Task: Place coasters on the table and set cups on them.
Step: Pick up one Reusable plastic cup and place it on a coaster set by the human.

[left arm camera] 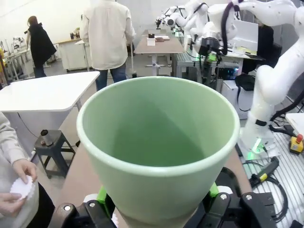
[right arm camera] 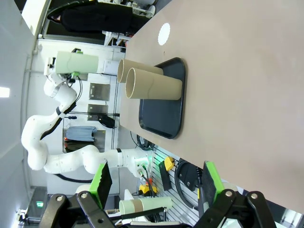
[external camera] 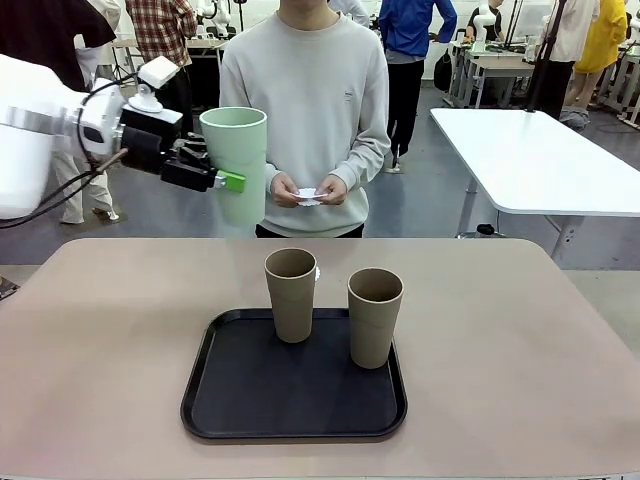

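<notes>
**Cup in the left gripper, two more on the tray**

The beige tabletop has rounded corners and runs nearly the full width of the front view. Wide bare stretches lie left and right of the tray, and a narrower strip lies between the tray and the far edge. A glossy white table stands apart beyond the far right corner.

The black tray sits in the middle, close to the near edge. Two tan cups stand upright on it, one near the middle of its far edge and one further right, near each other but not touching.

The cup in the headline is the mint cup. It is held upright in the air, well above the tabletop and left of the person. The left gripper's green pads are closed on its lower wall.

The right gripper has its jaws spread wide and holds nothing.

One coaster lies flat on the tabletop just past the tray's far edge. The person's hands hold more white coasters at waist height beyond the far edge.

A small mark on the person's sweatshirt is too small to read.
</notes>
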`<action>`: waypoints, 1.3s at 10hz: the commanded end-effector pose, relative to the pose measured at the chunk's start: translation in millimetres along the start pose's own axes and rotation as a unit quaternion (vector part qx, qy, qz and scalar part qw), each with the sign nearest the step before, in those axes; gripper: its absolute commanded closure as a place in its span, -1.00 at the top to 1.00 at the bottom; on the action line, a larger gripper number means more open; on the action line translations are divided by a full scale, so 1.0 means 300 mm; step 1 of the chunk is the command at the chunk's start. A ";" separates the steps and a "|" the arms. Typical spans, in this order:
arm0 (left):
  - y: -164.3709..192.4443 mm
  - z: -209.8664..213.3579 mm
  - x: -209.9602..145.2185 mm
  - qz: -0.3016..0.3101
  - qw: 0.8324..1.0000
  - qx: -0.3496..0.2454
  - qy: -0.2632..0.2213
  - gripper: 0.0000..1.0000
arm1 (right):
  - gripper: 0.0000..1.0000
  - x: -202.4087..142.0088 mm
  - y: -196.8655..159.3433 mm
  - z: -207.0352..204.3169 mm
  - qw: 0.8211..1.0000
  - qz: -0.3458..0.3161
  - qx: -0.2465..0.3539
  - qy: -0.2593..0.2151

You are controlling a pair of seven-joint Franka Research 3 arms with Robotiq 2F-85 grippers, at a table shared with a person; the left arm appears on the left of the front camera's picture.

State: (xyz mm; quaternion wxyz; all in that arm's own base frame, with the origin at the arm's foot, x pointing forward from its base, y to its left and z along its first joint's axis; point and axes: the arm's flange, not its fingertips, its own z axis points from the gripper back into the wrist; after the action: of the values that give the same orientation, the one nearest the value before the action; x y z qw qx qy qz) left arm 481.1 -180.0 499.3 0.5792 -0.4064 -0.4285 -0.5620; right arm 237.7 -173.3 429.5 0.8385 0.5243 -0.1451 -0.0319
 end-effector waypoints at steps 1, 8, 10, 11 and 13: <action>0.133 -0.068 -0.009 -0.020 1.000 0.011 -0.015 0.73 | 1.00 0.006 -0.004 -0.001 1.000 0.001 0.003 -0.007; 0.423 -0.226 -0.163 -0.010 1.000 -0.001 -0.028 0.73 | 1.00 0.006 -0.004 -0.001 1.000 0.001 0.003 -0.007; 0.467 -0.243 -0.215 0.001 1.000 -0.007 -0.027 0.73 | 1.00 0.006 -0.004 -0.001 1.000 0.001 0.003 -0.007; 0.471 -0.238 -0.228 0.009 1.000 -0.008 -0.027 0.73 | 1.00 0.006 -0.004 -0.001 1.000 0.001 0.003 -0.007; 0.450 -0.243 -0.251 0.004 1.000 -0.005 -0.015 0.73 | 1.00 0.006 -0.004 -0.001 1.000 0.001 0.003 -0.007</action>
State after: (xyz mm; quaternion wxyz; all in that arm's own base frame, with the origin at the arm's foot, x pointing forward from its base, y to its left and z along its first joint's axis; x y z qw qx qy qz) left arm 620.7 -219.1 404.3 0.5770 -0.4212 -0.4317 -0.5508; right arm 237.8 -173.4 429.5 0.8386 0.5242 -0.1451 -0.0320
